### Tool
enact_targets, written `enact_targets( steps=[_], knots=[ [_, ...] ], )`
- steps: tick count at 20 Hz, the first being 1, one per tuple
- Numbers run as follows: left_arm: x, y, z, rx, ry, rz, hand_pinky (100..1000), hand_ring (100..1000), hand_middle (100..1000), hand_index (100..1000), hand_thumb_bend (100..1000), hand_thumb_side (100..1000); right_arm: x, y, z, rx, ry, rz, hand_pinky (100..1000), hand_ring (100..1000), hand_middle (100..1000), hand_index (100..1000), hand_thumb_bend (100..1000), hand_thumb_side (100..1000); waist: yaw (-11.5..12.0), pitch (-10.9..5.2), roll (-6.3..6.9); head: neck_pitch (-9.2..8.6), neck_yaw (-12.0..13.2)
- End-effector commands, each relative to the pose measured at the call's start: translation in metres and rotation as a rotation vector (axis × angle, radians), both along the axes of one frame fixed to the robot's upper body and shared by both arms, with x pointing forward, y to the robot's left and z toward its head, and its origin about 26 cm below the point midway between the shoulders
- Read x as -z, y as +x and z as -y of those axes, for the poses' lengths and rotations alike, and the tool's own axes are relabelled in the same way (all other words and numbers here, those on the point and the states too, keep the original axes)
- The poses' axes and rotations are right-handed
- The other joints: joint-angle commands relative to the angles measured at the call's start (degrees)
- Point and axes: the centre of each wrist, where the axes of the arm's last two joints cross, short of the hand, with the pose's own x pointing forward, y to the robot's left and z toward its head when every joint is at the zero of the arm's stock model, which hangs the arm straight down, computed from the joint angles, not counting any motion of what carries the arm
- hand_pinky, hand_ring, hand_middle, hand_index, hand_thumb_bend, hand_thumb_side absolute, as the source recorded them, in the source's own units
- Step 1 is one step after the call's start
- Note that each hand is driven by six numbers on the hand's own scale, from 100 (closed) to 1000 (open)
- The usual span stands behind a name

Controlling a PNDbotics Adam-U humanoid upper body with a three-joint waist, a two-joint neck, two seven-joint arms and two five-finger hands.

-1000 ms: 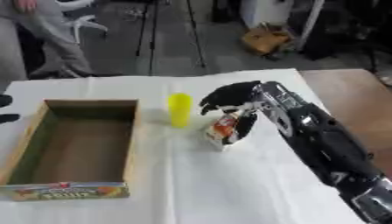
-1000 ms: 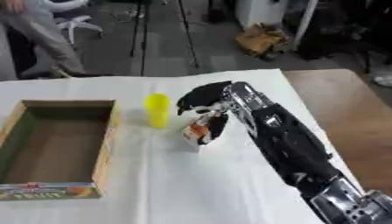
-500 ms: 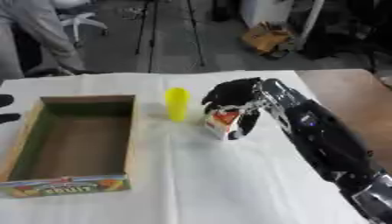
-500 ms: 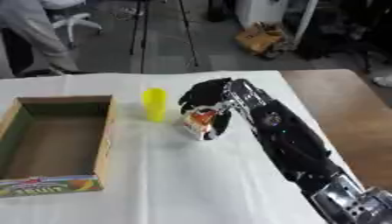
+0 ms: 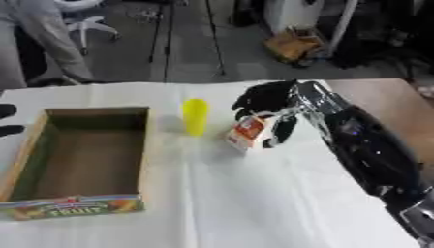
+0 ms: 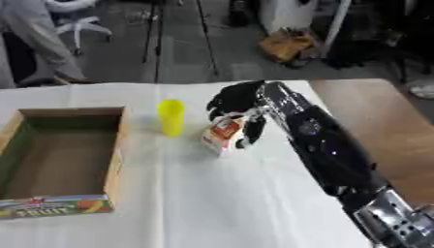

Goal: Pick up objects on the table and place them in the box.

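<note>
— Since a second ago, has the carton shifted?

— Slightly: the small carton (image 5: pixel 249 133) now leans with its top tipped toward 10 o'clock, and the right hand (image 5: pixel 270 99) has drawn back from it, no longer wrapped around it. The whole view has also shifted a little, which is the camera's doing.

— How do the fingers (image 6: pixel 254 130) stand?

— Open, dark fingers at the carton's far edge and the thumb clear of its 3 o'clock side. The carton is white with a red-orange panel, and its lower edge looks to be on the white-covered surface (image 5: pixel 254 203), though contact cannot be told for certain.

— What sits around it?

— Just beside it at 9 o'clock stands a yellow cup (image 5: pixel 195 116), upright, apart from the carton. Farther toward 9 o'clock lies the box (image 5: pixel 81 209), an open cardboard tray with a fruit print on its near wall. The carton is outside the box, well apart from it.

— And the arm?

— The right arm (image 6: pixel 326 152) runs from the hand toward 5 o'clock, black with a silver joint near the corner.
</note>
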Motion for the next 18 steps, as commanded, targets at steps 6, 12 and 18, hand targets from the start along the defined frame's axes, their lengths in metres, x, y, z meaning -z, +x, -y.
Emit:
enact_targets(
  steps=[6, 12, 18],
  knots=[
    [-0.009, -0.001, 0.001, 0.018, 0.013, 0.036, 670, 778, 651, 831, 401, 1000, -0.005, 0.008, -0.008, -0.011, -0.112, -0.064, 1000, 1000, 975, 943, 535, 346, 0.6, -0.45, 0.57, -0.80, -0.4],
    [-0.010, 0.000, 0.001, 0.022, 0.013, 0.036, 670, 778, 651, 831, 402, 1000, -0.015, 0.010, -0.021, -0.027, -0.098, -0.017, 1000, 1000, 981, 946, 522, 322, 1.2, -0.36, 0.33, -0.89, -0.8],
    [-0.011, 0.000, 0.001, 0.024, 0.017, 0.039, 670, 779, 652, 831, 406, 1000, -0.014, 0.012, -0.025, -0.032, -0.135, -0.021, 1000, 1000, 985, 948, 503, 289, 1.8, -0.24, -0.08, -0.95, -1.1]
  ],
)
